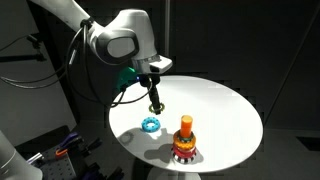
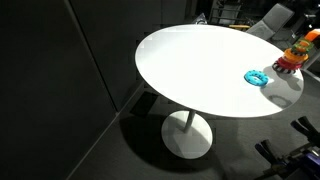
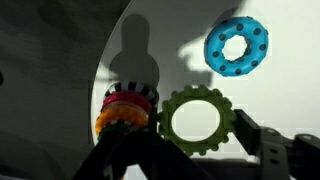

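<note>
Honestly, jaws clamped on the green gear ring (image 3: 166, 122); keep it level, centre its hole over the orange peg (image 1: 186, 124).

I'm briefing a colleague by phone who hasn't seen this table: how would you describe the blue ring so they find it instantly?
On the round white table, look beside the orange-topped stacking toy. The blue dotted ring lies flat there, alone; the similar green ring sits in the gripper instead.

The toothed ring (image 3: 165, 121) sits in the pincer (image 1: 156, 103) above the table (image 1: 225, 105), near loose ring (image 3: 213, 47) and stacking toy (image 3: 125, 110).
</note>
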Controlling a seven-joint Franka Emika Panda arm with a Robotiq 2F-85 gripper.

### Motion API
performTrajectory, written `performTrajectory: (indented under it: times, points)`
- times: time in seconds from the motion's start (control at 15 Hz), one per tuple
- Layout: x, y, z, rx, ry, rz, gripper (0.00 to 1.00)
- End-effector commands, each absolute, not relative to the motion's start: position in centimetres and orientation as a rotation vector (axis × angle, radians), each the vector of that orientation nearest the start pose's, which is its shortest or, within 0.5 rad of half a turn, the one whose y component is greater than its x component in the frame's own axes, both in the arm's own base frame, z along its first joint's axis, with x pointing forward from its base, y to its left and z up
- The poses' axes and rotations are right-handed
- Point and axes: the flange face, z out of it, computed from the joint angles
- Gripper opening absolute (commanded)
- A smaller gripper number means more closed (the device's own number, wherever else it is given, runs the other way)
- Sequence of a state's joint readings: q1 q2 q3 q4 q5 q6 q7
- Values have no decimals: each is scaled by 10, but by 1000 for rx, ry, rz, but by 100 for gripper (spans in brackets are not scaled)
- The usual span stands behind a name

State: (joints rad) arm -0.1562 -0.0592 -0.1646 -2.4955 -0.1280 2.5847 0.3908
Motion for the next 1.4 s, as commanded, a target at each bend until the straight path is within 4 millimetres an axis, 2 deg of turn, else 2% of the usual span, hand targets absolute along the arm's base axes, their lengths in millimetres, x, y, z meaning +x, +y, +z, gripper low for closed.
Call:
performTrajectory:
  times: [0.0, 0.4, 0.8, 1.33]
  points:
    - [446, -174, 341, -3027, 1059, -266, 49]
    - [441, -212, 353, -2980, 1189, -325, 49]
    - [449, -237, 357, -2941, 1278, -357, 49]
    - [464, -263, 346, -2908, 1371, -347, 49]
